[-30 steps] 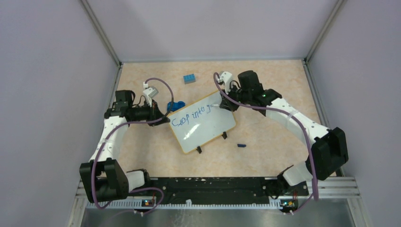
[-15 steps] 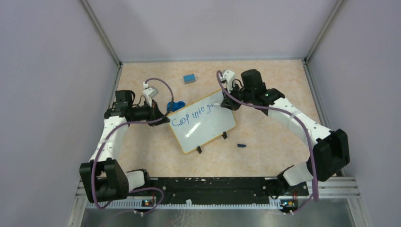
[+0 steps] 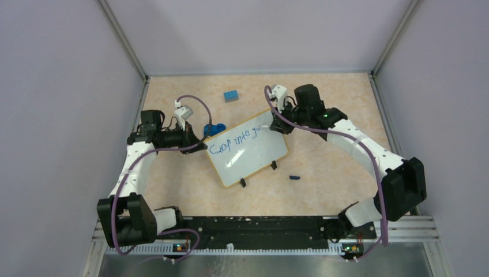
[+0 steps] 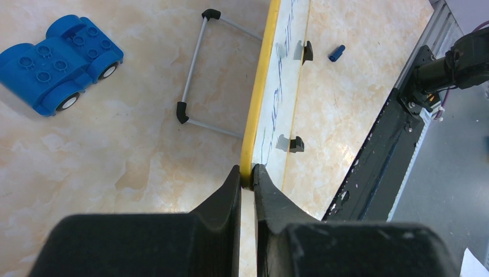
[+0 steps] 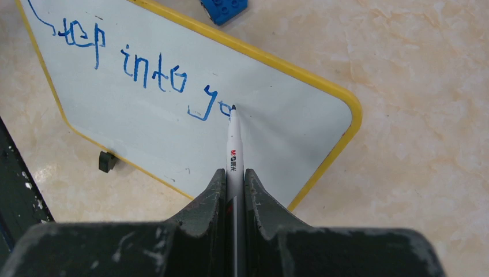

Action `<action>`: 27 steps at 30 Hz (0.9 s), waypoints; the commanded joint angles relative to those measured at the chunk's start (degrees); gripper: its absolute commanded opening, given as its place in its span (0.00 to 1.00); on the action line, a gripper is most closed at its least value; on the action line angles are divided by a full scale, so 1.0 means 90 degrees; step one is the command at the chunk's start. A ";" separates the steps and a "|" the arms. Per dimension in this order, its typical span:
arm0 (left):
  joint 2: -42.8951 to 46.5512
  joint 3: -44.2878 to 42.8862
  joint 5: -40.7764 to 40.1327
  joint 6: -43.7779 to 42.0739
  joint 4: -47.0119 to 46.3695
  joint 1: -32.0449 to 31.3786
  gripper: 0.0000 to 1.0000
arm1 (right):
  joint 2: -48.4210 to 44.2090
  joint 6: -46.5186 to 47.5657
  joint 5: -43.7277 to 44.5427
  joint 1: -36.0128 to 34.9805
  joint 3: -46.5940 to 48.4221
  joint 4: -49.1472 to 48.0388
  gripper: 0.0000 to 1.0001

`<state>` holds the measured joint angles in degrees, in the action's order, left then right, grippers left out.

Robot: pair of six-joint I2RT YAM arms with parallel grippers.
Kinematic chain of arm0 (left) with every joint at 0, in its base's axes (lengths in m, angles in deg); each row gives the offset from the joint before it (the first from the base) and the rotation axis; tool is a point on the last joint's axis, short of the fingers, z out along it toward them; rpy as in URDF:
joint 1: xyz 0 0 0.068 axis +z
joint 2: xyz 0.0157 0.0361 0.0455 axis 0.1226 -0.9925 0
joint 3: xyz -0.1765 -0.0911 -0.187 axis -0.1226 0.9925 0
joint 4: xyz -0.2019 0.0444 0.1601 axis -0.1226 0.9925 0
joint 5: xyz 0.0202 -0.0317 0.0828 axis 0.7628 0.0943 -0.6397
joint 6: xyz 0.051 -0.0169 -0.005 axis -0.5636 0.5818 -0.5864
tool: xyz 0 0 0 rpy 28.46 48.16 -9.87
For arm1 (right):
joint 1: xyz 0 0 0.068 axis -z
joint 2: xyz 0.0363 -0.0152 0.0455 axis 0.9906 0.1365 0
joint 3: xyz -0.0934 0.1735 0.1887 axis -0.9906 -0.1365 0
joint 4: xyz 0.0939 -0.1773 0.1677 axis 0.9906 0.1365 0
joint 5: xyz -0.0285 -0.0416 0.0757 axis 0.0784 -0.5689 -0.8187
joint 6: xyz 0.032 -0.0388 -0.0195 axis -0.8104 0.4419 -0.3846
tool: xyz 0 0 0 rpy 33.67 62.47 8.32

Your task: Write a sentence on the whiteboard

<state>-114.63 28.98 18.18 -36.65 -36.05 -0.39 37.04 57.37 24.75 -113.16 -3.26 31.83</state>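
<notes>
The whiteboard [image 5: 277, 124] is faced smooth and glossy, rimmed in yellow plastic. The table [image 5: 415, 86] is finished in a marbled, possibly laminate, sheen. The toy car [image 4: 60, 60] is moulded in shiny plastic.

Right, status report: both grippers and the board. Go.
Left gripper shut on whiteboard rim. Right gripper shut on marker, tip at sentence end: "step into yo". Blue toy car beside board, nothing blocking.
</notes>
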 commanded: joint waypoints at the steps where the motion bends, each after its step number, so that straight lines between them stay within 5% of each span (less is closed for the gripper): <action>1: 0.0018 0.0102 -0.0189 -0.0143 -0.0014 -0.0046 0.00 | 0.0075 0.0017 0.0177 0.0027 0.0199 -0.0321 0.00; 27: -0.0021 0.0079 -0.0187 -0.0135 -0.0014 -0.0046 0.00 | -0.0075 0.0139 0.0172 0.0105 -0.0183 -0.0141 0.00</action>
<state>-114.63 28.98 18.13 -36.23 -36.10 -0.39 37.68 57.59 26.36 -112.98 -4.57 31.94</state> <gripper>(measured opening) 0.128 0.095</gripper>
